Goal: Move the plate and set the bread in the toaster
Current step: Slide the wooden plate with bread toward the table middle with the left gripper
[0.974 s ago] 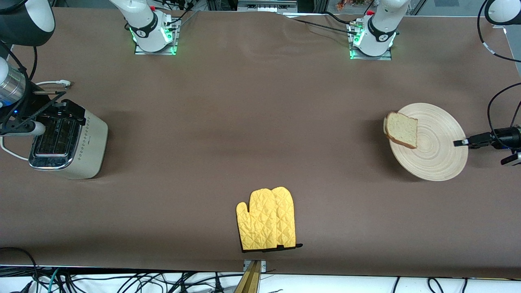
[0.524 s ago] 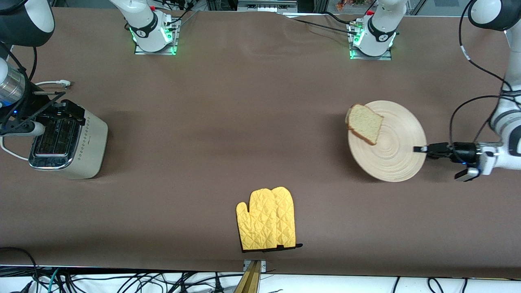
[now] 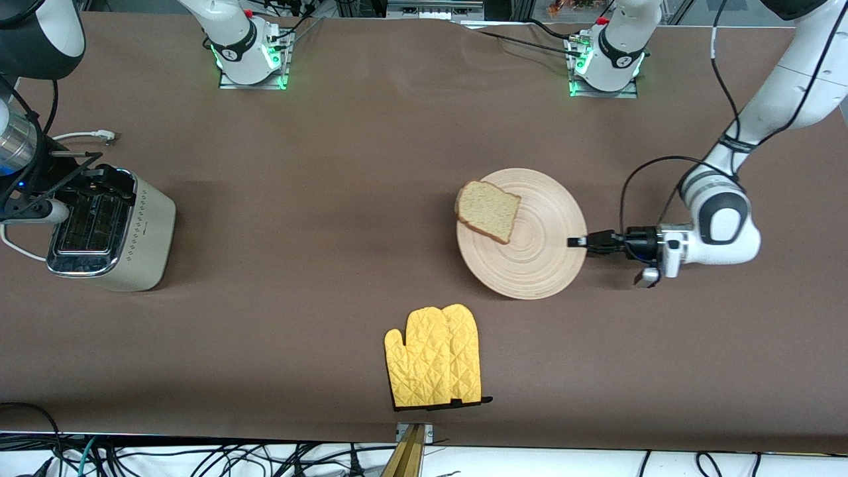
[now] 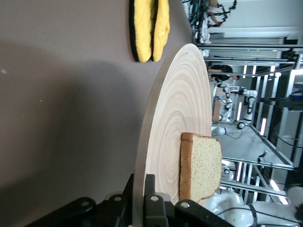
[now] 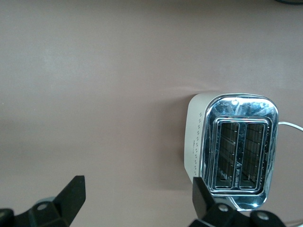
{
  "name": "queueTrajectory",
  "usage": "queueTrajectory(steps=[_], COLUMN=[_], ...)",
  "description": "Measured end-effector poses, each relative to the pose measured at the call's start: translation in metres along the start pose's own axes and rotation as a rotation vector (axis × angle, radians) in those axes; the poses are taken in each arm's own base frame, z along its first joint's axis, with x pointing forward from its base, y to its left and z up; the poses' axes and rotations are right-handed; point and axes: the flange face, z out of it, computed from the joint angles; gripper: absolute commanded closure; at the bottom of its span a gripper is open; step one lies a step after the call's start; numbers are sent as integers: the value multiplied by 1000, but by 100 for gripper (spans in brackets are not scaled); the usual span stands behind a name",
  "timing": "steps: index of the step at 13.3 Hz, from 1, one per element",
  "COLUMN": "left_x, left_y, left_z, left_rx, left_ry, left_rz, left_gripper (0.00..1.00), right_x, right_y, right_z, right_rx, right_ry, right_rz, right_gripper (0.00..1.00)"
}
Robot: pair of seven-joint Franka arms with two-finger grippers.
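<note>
My left gripper (image 3: 578, 242) is shut on the rim of the wooden plate (image 3: 536, 262), at the edge toward the left arm's end. The plate is over the middle of the table. The bread (image 3: 488, 211) lies on the plate near the rim toward the toaster, overhanging a little. In the left wrist view the fingers of my left gripper (image 4: 140, 189) clamp the plate (image 4: 175, 109), with the bread (image 4: 201, 165) on it. The toaster (image 3: 149, 225) stands at the right arm's end. My right gripper (image 3: 99, 182) is open and empty above the toaster (image 5: 239, 156), shown in the right wrist view (image 5: 137, 198).
A yellow oven mitt (image 3: 434, 356) lies nearer the front camera than the plate, close to the table's front edge; it also shows in the left wrist view (image 4: 149, 28). The toaster's white cord (image 3: 79, 136) trails toward the robot bases.
My left gripper has carried the plate with the bread from the left arm's end to the middle of the table. The right arm has not moved.
</note>
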Motion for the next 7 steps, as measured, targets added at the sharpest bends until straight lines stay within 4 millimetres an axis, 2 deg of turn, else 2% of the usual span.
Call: queueTrajectory(steps=[3, 7], left_x=[-2, -7], left_y=[7, 22], left_z=[61, 131], left_rx=[53, 44], left_ry=[4, 50], left_rz=[-14, -36], left_gripper=[100, 100], right_x=[4, 9], right_y=[2, 1], right_z=[4, 8], right_rx=[1, 2], right_ry=[1, -3], right_rz=[3, 2], right_gripper=[0, 0])
